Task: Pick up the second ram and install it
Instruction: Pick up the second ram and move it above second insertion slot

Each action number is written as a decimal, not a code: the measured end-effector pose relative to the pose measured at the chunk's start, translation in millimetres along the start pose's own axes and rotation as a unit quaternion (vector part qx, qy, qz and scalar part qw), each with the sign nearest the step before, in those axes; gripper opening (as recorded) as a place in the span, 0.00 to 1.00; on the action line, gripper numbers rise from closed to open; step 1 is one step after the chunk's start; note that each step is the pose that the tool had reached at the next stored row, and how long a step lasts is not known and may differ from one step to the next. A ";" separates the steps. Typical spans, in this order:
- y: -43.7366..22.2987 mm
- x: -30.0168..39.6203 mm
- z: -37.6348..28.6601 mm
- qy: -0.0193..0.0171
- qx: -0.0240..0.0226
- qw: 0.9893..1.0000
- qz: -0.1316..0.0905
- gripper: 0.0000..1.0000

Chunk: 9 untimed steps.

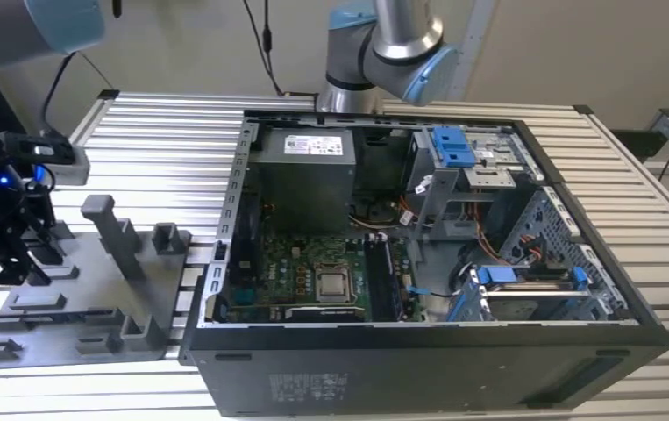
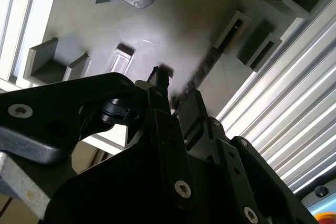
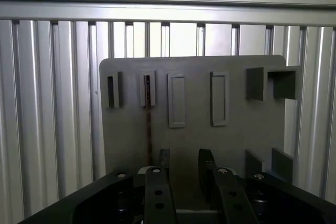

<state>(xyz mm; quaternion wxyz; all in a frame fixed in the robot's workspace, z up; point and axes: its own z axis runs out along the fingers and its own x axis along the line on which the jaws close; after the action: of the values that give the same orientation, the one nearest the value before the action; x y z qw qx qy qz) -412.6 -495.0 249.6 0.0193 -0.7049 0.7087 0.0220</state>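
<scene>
Dark second ram [image 3: 148, 124] stands edge-on in grey tray [image 3: 236, 145], just outside the parted fingers [image 3: 164, 162].

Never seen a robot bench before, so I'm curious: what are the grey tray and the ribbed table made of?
The grey tray looks like matte plastic, moulded or printed: even dull grey, soft sheen only. The table looks like bare metal, probably aluminium: pale ribbed slats with bright reflections.
</scene>
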 end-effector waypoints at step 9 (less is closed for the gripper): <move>0.0 3.0 9.6 0.000 -0.001 1.000 -0.010 0.36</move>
<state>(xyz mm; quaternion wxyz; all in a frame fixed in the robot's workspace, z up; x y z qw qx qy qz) -412.6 -497.4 239.8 0.0191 -0.7123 0.7012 0.0222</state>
